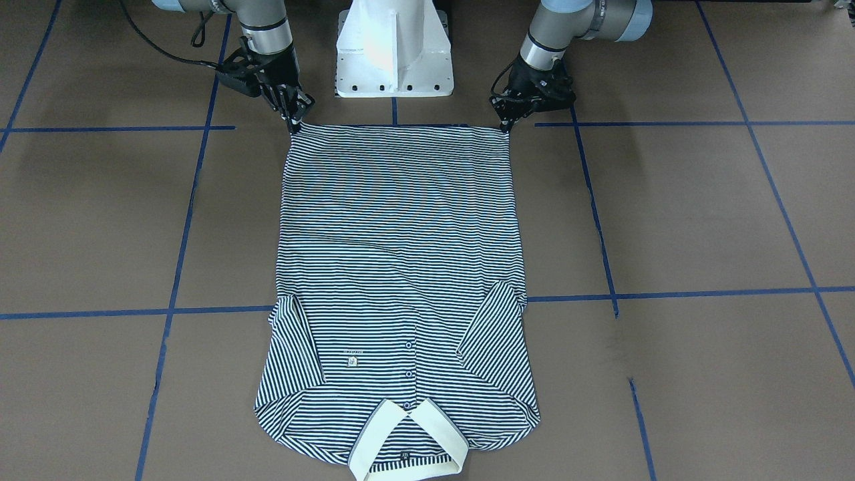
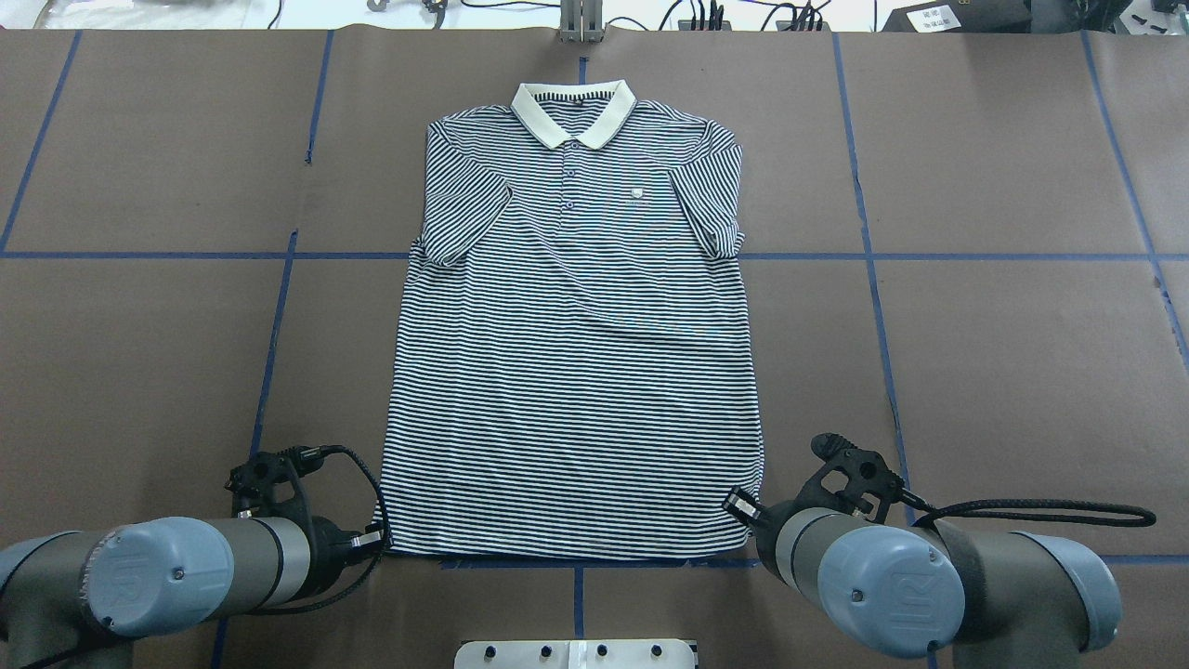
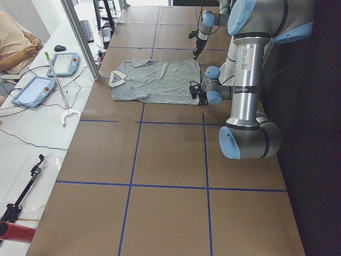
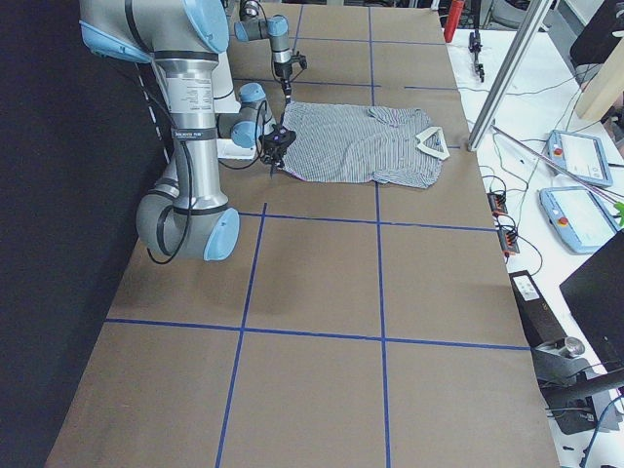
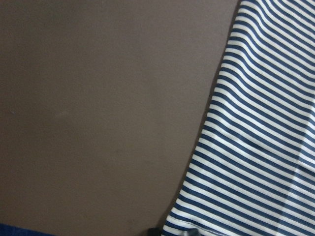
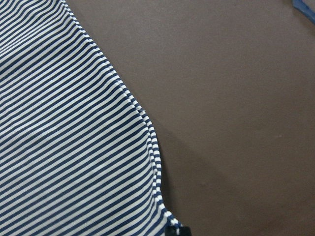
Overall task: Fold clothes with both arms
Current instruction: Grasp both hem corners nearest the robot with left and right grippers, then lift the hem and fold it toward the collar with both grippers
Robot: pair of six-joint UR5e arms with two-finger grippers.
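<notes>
Bright even light, glare on the white pedestal (image 1: 394,40) at 12 o'clock, soft shadows on the counter (image 1: 668,214), wrist views slightly soft.

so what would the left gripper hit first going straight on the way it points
The hem corner of the polo shirt, right at the tips of the left gripper; it may already touch. The table lies beneath.
</notes>
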